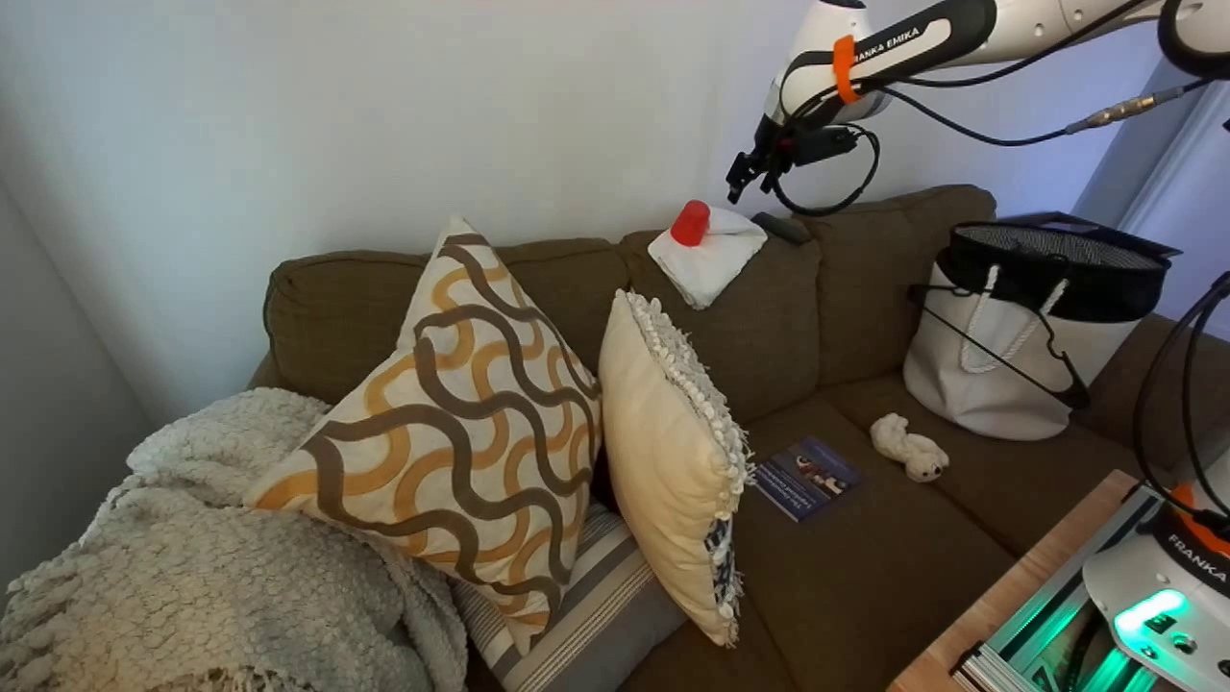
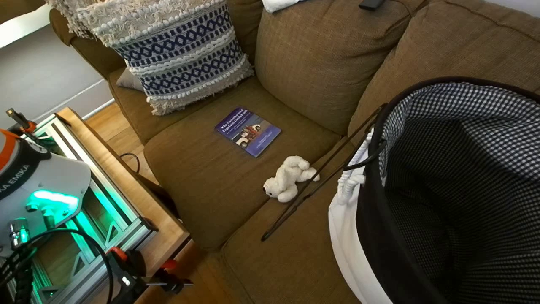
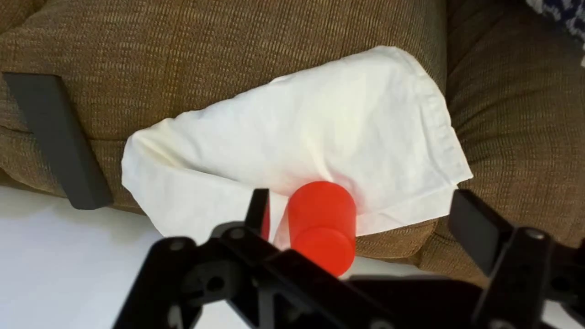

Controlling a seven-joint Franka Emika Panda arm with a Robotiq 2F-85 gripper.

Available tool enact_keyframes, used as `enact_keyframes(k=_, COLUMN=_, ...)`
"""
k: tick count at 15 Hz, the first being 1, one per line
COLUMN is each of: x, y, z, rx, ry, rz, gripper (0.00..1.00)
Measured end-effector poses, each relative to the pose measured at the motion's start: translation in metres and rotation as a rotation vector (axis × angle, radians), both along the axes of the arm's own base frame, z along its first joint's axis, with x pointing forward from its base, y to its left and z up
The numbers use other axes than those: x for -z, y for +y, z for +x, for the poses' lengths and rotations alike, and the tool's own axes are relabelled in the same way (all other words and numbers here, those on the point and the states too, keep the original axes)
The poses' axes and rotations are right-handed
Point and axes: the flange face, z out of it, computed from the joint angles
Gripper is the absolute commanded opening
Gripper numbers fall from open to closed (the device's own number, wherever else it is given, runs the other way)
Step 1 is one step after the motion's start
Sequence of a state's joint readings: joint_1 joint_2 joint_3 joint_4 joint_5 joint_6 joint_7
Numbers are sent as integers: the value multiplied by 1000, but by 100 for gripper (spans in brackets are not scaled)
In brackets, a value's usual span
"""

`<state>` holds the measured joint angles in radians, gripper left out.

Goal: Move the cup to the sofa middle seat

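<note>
The red cup (image 1: 691,223) stands upside down on a white cloth (image 1: 709,269) on top of the sofa back, near the wall. My gripper (image 1: 752,186) is open and empty, above the sofa back and apart from the cup. In the wrist view the cup (image 3: 322,210) shows between the open fingers of the gripper (image 3: 358,203), nearer the left finger; its lower part is partly covered by that finger's linkage. The brown sofa middle seat (image 1: 846,567) also shows in an exterior view (image 2: 198,181), where the cup and the gripper are out of view.
A blue book (image 2: 249,131) and a white plush toy (image 2: 287,179) lie on the seats. A basket (image 1: 999,356) with a black hanger (image 2: 291,207) stands at one side, pillows (image 1: 663,452) at the other. A dark remote-like bar (image 3: 59,137) lies beside the cloth.
</note>
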<state>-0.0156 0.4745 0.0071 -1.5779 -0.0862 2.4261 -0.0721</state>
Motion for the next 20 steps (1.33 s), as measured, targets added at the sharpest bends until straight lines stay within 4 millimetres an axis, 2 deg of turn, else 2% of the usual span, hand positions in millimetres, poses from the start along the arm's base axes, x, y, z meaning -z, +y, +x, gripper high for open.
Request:
enact_keyframes(k=6, x=28, y=-25, z=43, rx=-32, ry=-23, rz=-20, gripper=100)
enact_keyframes(k=13, x=59, y=-30, z=88, rx=-180, ry=-59, rz=13, gripper=100)
enact_keyframes(k=14, x=62, y=-31, z=92, rx=-190, ry=-64, rz=14, gripper=76)
enact_keyframes(k=15, x=64, y=-31, z=96, rx=-199, ry=-66, rz=14, gripper=74)
enact_keyframes(k=20, x=77, y=-25, z=108, rx=-261, ry=-58, rz=20, gripper=35)
